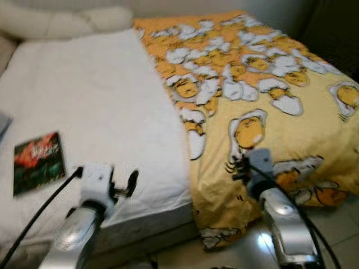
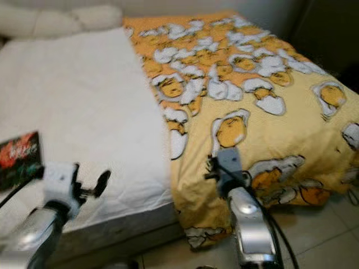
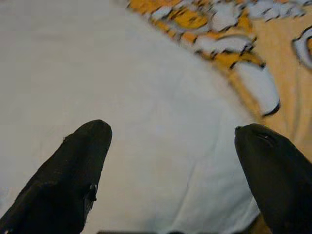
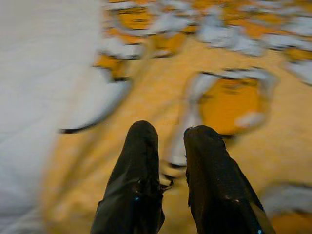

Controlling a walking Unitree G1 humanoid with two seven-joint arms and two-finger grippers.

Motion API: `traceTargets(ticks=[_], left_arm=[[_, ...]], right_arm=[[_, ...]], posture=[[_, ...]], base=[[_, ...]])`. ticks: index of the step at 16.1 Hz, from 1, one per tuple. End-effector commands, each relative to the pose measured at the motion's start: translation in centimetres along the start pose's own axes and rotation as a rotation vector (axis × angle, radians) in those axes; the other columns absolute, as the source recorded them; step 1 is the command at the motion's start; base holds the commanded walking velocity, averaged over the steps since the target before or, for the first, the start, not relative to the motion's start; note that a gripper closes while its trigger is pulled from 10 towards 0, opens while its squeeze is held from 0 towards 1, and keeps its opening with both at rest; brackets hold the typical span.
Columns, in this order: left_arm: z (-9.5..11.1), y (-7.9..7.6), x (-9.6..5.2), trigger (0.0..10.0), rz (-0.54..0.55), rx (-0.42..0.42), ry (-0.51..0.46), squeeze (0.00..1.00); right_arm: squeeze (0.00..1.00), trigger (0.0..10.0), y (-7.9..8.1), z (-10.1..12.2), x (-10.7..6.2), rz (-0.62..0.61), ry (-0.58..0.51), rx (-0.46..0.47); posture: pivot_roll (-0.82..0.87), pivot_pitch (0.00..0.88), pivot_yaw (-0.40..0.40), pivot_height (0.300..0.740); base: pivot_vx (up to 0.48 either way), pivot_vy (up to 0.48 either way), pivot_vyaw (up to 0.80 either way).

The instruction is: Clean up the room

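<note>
— What is seen nearest the camera?

— Pale floor tiles (image 1: 336, 224) are shown below the bed's near edge, beside the right arm. The left gripper (image 3: 173, 146) is held over the near edge of the white sheet (image 1: 95, 101), its fingers spread wide apart with nothing between them. The right gripper (image 4: 170, 141) is poised over the yellow egg-print blanket (image 1: 291, 112), its fingers drawn nearly together on nothing.

— And what lies beyond?

— A dark book (image 1: 38, 162) is seen flat on the sheet to the left of the left gripper, apart from it. The blanket is draped over the bed's near right corner, down toward the tiles, and its left edge is laid over the sheet. Cream pillows (image 1: 61, 22) are ranged along the far end.
</note>
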State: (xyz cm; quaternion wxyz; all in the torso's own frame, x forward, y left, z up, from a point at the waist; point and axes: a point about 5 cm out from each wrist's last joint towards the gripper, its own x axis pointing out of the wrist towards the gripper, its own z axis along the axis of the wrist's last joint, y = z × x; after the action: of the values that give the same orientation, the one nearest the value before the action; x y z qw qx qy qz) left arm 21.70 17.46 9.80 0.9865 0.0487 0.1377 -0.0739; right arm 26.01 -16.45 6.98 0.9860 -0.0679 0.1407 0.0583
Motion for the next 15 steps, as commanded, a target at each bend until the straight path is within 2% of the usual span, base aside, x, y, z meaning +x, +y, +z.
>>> traceTargets(ticks=[1, 2, 4, 8, 9, 10, 11, 15], left_arm=[[-0.2, -0.5, 0.5, 10.0, -0.006, 0.001, 0.001, 0.0], [0.4, -0.7, 2.6, 10.0, -0.002, 0.014, -0.036, 0.0], [0.5, 0.0, 3.4, 10.0, 0.038, 0.006, -0.047, 0.0], [0.3, 1.0, 4.0, 10.0, 0.115, 0.001, -0.062, 0.0], [0.2, 1.2, 3.9, 10.0, 0.13, 0.005, -0.064, 0.0], [0.2, 1.3, 3.8, 10.0, 0.133, 0.007, -0.066, 0.0], [0.3, 1.3, 3.6, 10.0, 0.138, 0.009, -0.075, 0.0], [0.1, 1.2, 3.8, 10.0, 0.144, 0.023, -0.079, 0.0]], right_arm=[[0.0, 10.0, -1.2, -0.1, -0.2, -0.073, -0.002, 0.006], [0.0, 10.0, -2.7, -0.5, -0.5, -0.211, 0.008, 0.042], [0.0, 10.0, -2.6, -0.3, -0.4, -0.239, 0.0, 0.044], [0.0, 10.0, -1.3, 0.2, -0.3, -0.169, -0.017, 0.049], [0.55, 10.0, -1.1, 0.1, -0.2, -0.148, -0.023, 0.056], [0.67, 10.0, -1.0, 0.1, -0.1, -0.138, -0.023, 0.045], [1.0, 10.0, -0.7, 0.1, 0.1, -0.104, -0.024, 0.052], [1.0, 10.0, -0.7, 0.3, 0.5, -0.091, -0.026, 0.031]], posture=[[0.08, 0.0, 0.063, 0.74], [0.06, 0.0, 0.074, 0.74], [0.05, 0.0, 0.068, 0.74], [0.07, 0.0, 0.035, 0.74], [0.08, 0.0, 0.033, 0.74], [0.09, 0.0, 0.028, 0.74], [0.1, 0.0, 0.024, 0.74], [0.1, 0.0, 0.015, 0.74]], base=[[0.0, -0.461, 0.0], [0.0, -0.465, 0.0], [0.0, -0.465, 0.0], [0.0, -0.465, 0.0], [0.0, -0.461, 0.0], [0.0, -0.465, 0.0], [0.0, -0.465, 0.8], [0.0, -0.465, 0.8]])
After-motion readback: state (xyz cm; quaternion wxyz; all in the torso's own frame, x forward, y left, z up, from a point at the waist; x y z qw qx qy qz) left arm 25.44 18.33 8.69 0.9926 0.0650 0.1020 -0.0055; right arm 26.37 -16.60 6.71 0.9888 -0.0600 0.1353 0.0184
